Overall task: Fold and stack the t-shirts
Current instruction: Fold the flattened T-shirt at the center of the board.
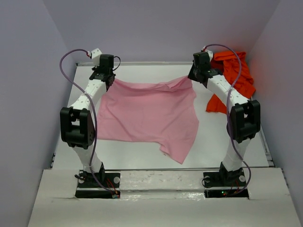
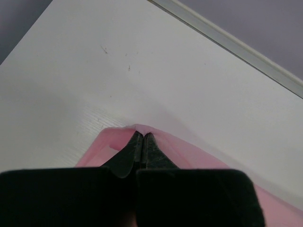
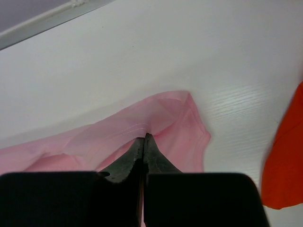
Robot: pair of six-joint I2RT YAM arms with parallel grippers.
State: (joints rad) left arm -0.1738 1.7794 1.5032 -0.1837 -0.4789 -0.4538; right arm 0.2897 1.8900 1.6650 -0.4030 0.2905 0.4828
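Note:
A pink t-shirt (image 1: 147,113) lies spread across the middle of the white table (image 1: 142,71), its far edge stretched between both grippers. My left gripper (image 1: 110,79) is shut on the shirt's far left corner; in the left wrist view the jaws (image 2: 143,135) pinch a pink fold (image 2: 109,144). My right gripper (image 1: 191,76) is shut on the far right corner; in the right wrist view the jaws (image 3: 143,137) pinch the pink hem (image 3: 156,118). An orange t-shirt (image 1: 234,75) lies crumpled at the far right, also showing in the right wrist view (image 3: 286,161).
A raised rim (image 1: 151,63) runs along the table's far edge, close behind both grippers, and shows in the left wrist view (image 2: 236,47). Grey walls enclose the table on three sides. The pink shirt's near hem hangs toward the front edge (image 1: 156,169).

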